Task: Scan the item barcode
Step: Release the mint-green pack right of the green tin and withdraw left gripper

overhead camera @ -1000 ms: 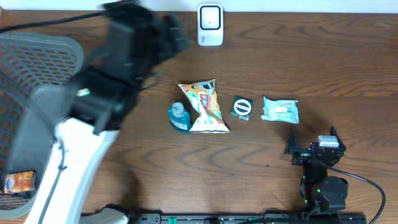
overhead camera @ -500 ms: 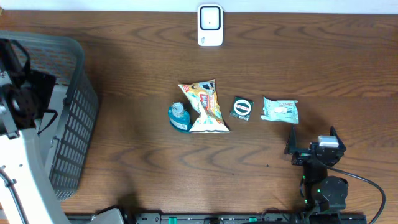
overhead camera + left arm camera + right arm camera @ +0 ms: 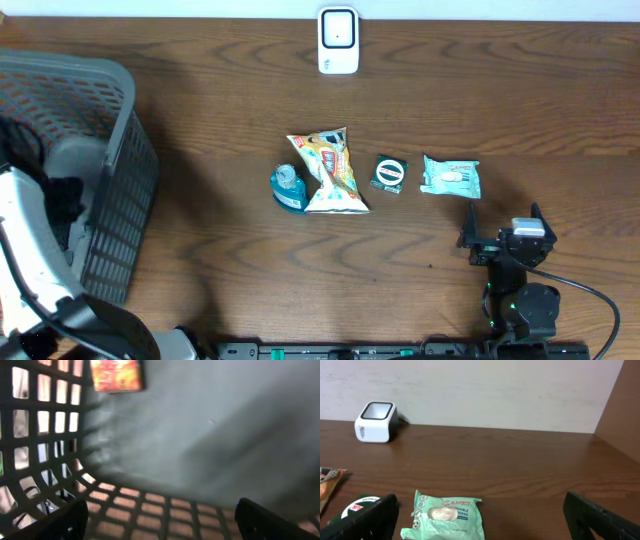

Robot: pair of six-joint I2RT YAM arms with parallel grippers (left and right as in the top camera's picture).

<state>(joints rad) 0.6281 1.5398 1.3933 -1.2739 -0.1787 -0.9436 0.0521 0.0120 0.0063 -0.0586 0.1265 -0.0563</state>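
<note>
Brown wood-grain bench (image 3: 200,270), read from its near edge outward: at the near right our right hand (image 3: 503,225) was held well above the wood, fingers spread wide and nothing between them. We judged it was parked there to face the row of goods.

Just beyond its fingertips and a little to the left lay the pale green wipes pack (image 3: 451,176), flat and label up. It was clear of the hand and was the closest item awaiting a scan. Further left in the same row sat a small black packet (image 3: 389,173), a yellow snack bag (image 3: 328,172) and a teal round item (image 3: 286,188) touching the bag's left edge.

At the bench's left end our left hand (image 3: 161,510) hung inside the grey mesh basket (image 3: 120,200), fingers apart and empty. An orange packet (image 3: 116,374) lay on the basket floor ahead of it, and we took the basket for the drop-off for finished goods.

At the far edge stood the white scanner (image 3: 338,41), well apart from both hands. We reckoned any item would have to be lifted and carried across to it.
</note>
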